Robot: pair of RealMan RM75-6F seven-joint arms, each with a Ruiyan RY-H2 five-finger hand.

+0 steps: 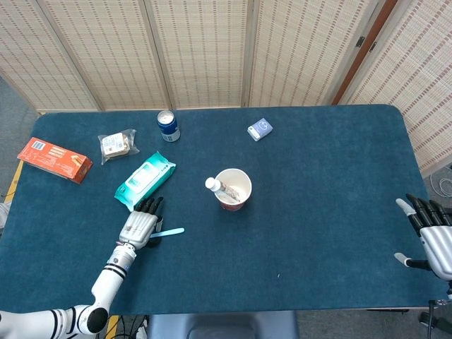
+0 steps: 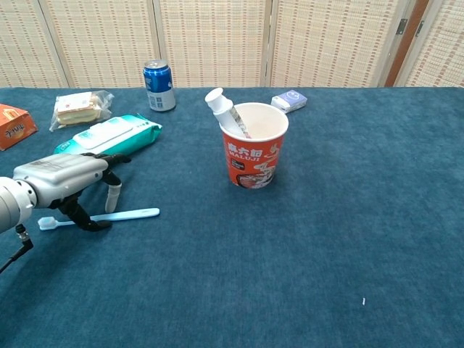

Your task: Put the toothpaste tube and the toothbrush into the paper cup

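Observation:
The red-and-white paper cup (image 1: 233,189) (image 2: 254,155) stands mid-table with the white-capped toothpaste tube (image 1: 213,185) (image 2: 217,101) leaning inside it, cap over the left rim. A light blue toothbrush (image 1: 170,232) (image 2: 135,214) lies flat on the blue cloth to the cup's front left. My left hand (image 1: 140,226) (image 2: 62,180) hovers low over the brush's head end, thumb on the near side and a finger on the far side, fingers apart and touching down beside it. My right hand (image 1: 431,237) hovers open at the table's right edge, seen only in the head view.
Behind my left hand lies a teal wipes pack (image 1: 145,180) (image 2: 109,134). Further back are a blue can (image 1: 168,126) (image 2: 158,85), a snack bag (image 1: 117,145) (image 2: 76,107), an orange box (image 1: 54,159) (image 2: 13,125) and a small blue-white box (image 1: 260,128) (image 2: 289,100).

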